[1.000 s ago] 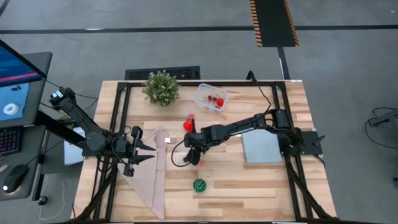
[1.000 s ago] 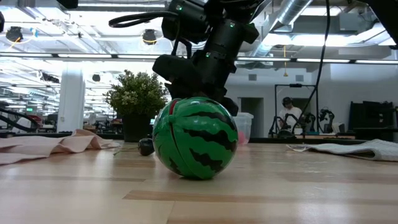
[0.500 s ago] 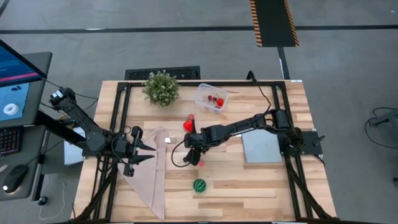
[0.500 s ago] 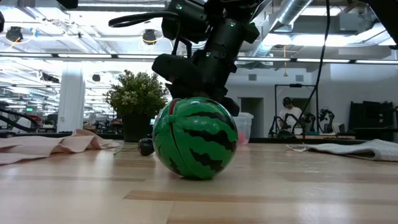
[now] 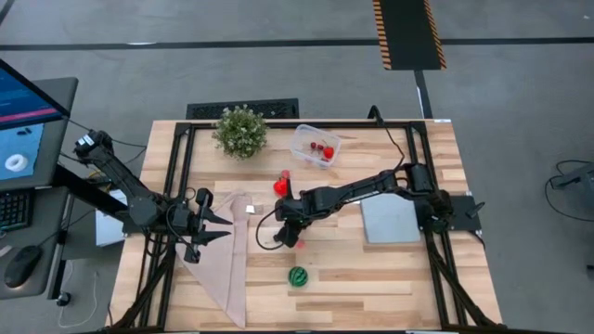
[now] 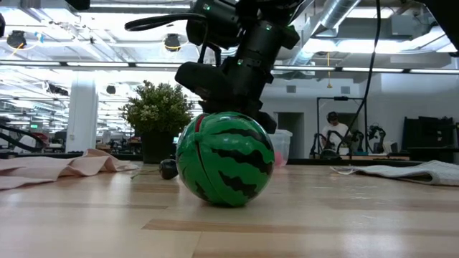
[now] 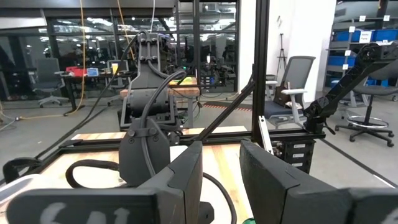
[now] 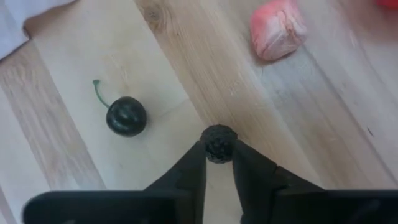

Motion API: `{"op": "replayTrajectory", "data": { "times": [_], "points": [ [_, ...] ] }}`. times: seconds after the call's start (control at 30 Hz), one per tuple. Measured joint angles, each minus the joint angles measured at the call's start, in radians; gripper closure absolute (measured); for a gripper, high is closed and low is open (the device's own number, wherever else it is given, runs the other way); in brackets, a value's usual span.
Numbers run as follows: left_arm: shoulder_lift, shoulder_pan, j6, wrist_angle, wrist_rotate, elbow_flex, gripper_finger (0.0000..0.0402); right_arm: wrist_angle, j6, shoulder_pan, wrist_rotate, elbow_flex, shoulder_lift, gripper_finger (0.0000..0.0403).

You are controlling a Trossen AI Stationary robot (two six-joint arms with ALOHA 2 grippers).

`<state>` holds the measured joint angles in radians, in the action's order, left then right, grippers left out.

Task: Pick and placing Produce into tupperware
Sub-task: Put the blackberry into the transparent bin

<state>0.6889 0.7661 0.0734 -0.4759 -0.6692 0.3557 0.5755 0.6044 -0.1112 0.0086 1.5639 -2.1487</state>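
The right hand (image 8: 218, 163) is over the middle of the wooden surface (image 5: 371, 269), its fingers closed narrowly on a small dark bumpy berry (image 8: 218, 142), pinched at the fingertips above the boards. In the right wrist view, a dark cherry with a green stem (image 8: 126, 116) lies on the wood near the berry, and a pink fruit piece (image 8: 278, 28) lies toward the upper right of that frame, well apart from both.

From overhead, the right hand (image 5: 289, 232) sits at centre frame, with a red fruit (image 5: 280, 186) just above it. The watermelon-striped green ball (image 5: 297, 276) rests lower in the frame, toward the bottom edge of the surface. The clear tupperware (image 5: 316, 146) stands at upper centre beside the potted plant (image 5: 240, 130), with red pieces inside.

The left hand (image 5: 215, 226) waits at the left over a pinkish cloth (image 5: 223, 269), its fingers slightly parted in the left wrist view. A grey-blue sheet (image 5: 390, 221) lies at right. No readable writing shows on any of the items.
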Motion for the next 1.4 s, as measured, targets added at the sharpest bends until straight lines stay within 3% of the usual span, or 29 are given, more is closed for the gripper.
{"op": "replayTrajectory", "data": {
  "times": [0.7,0.77,1.13,1.23,1.4],
  "points": [
    [0.0,0.0,0.0,0.0,0.0,0.0,0.0304,0.0,-0.018,-0.015,-0.008,0.0,0.002,0.0386],
    [0.0,0.0,0.0,0.0,0.0,0.0,0.0304,0.0,-0.018,-0.018,-0.006,0.0,0.002,0.0368],
    [0.0,0.0,0.006,0.0,0.0,0.0,0.0304,-0.017,0.016,-0.055,0.099,-0.001,-0.002,0.0174],
    [0.0,0.0,0.007,0.0,0.0,0.0,0.0304,-0.033,0.016,-0.056,0.101,-0.001,-0.002,0.0154],
    [0.0,0.0,0.007,0.0,0.0,0.0,0.0304,-0.055,0.04,-0.06,0.151,-0.001,-0.023,0.0154]
  ]
}}
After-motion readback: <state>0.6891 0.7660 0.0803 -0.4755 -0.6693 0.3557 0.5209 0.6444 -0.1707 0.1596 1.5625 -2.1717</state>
